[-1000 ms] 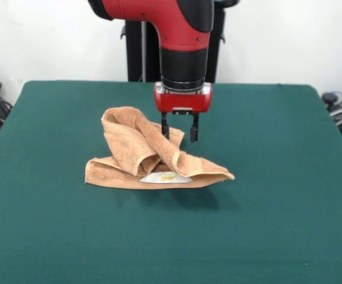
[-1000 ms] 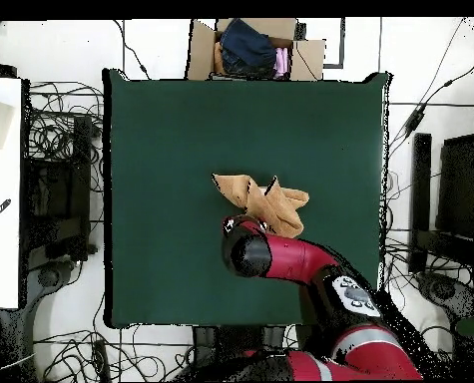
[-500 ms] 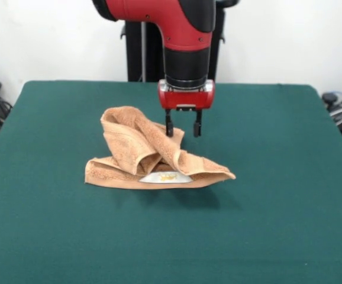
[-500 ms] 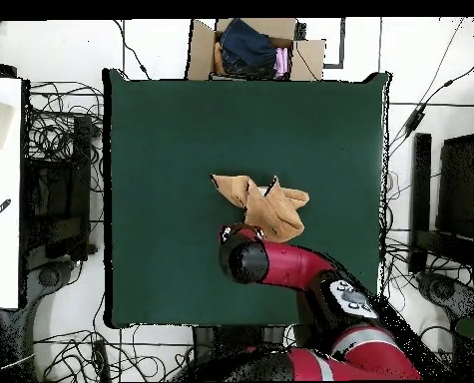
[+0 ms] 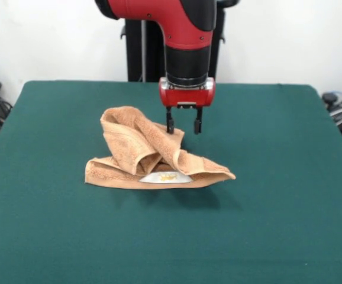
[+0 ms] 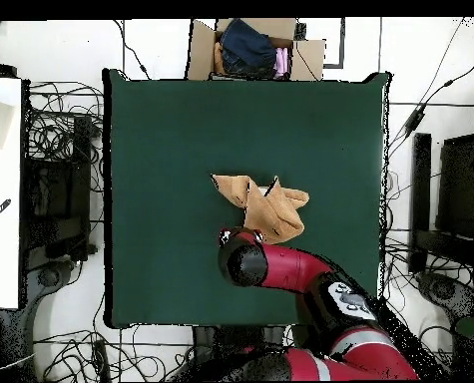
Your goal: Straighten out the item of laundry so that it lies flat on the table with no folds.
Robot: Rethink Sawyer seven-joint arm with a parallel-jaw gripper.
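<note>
Front view, left to right: bare green desk (image 5: 47,225); then the towel (image 5: 150,157), a crumpled orange-tan heap near the desk's middle, a thick rolled fold standing up at its left, a flatter layer running out to a pointed corner at its right, a small white label (image 5: 166,177) showing under the front edge; the pincer (image 5: 183,123) just behind and above the upper fold's right end; bare desk again to the right of the towel.

Change over the last second: the pincer has drawn back toward the pedestal; its tips, earlier level with the upper fold, now hang just above the towel's far edge; the towel's outline is nearly the same, only the right corner shifted a hair; so the cloth was let go or never gripped, not carried.

Pincer state: fingers parted, a clear gap between them, nothing held.

Overhead view: towel (image 6: 263,203) a little right of the desk's centre; the arm's wrist covers the pincer there.

Judgement: no progress toward flat in this interval; the folds remain stacked; task still early; the retreat reads as a reposition before a fresh grasp, probably at an exposed corner or edge; a pull on the rolled fold risks dragging the whole heap.
</note>
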